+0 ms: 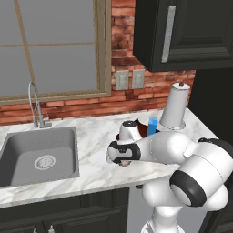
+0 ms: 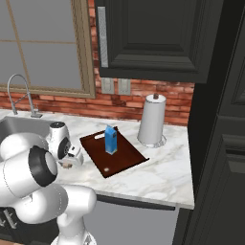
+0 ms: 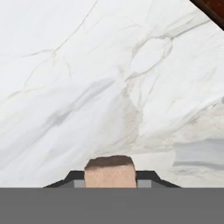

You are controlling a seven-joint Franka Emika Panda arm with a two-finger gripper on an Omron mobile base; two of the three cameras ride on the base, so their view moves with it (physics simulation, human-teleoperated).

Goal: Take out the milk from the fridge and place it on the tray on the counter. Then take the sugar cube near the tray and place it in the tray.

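Observation:
The milk (image 2: 111, 139) is a slim blue carton standing upright on the dark reddish-brown tray (image 2: 122, 160); its top also peeks past my arm (image 1: 152, 125). My gripper (image 2: 68, 164) points down at the counter (image 2: 158, 177), just left of the tray. In the hand view the gripper (image 3: 109, 179) is shut on the sugar cube (image 3: 109, 172), a small tan block between the dark fingertips (image 3: 74, 177). White marble lies close beneath, and a corner of the tray (image 3: 214, 8) shows at the upper right. Whether the cube still touches the counter I cannot tell.
A grey sink (image 1: 38, 154) with a curved faucet (image 1: 34, 104) lies to the left. A paper towel roll (image 2: 152, 119) stands behind the tray by the brick wall. Dark upper cabinets (image 2: 153, 38) hang overhead, and a tall dark panel (image 2: 220, 143) bounds the counter's right end.

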